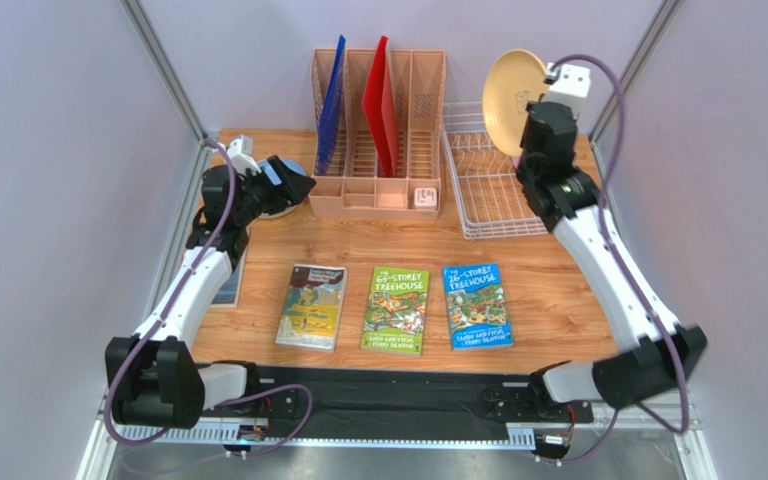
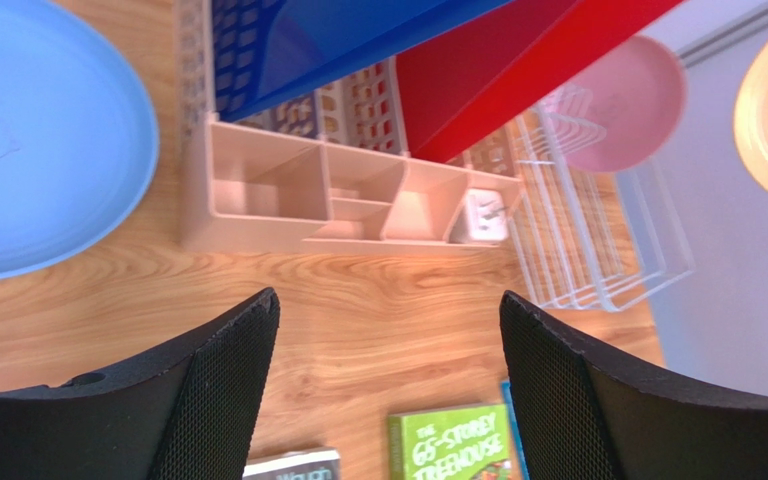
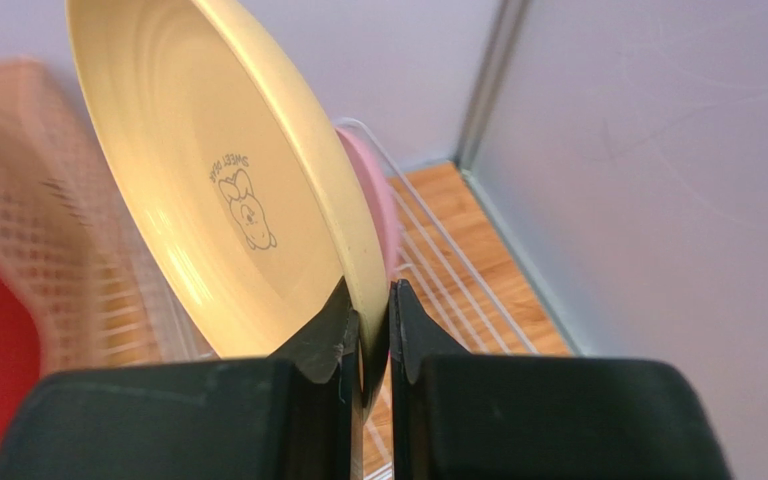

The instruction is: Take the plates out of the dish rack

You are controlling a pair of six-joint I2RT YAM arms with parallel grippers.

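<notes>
My right gripper (image 1: pixel 536 104) is shut on the rim of a cream plate (image 1: pixel 514 88) and holds it upright in the air above the white wire dish rack (image 1: pixel 488 200). In the right wrist view the fingers (image 3: pixel 330 325) clamp the plate's lower edge (image 3: pixel 228 190). A pink plate (image 3: pixel 376 205) stands in the rack (image 3: pixel 448 260) just behind it, and it also shows in the left wrist view (image 2: pixel 623 100). A grey-blue plate (image 2: pixel 38 140) lies flat on the table at the left. My left gripper (image 1: pixel 296 186) is open and empty high above it, jaws wide apart (image 2: pixel 388 300). No second cream plate is in view.
A salmon-pink slotted organiser (image 1: pixel 378 185) stands left of the rack, holding an upright blue board (image 1: pixel 333 100) and a red board (image 1: pixel 380 105). Several books lie across the front of the table (image 1: pixel 312 306) (image 1: pixel 397 309) (image 1: pixel 477 305). Walls close in both sides.
</notes>
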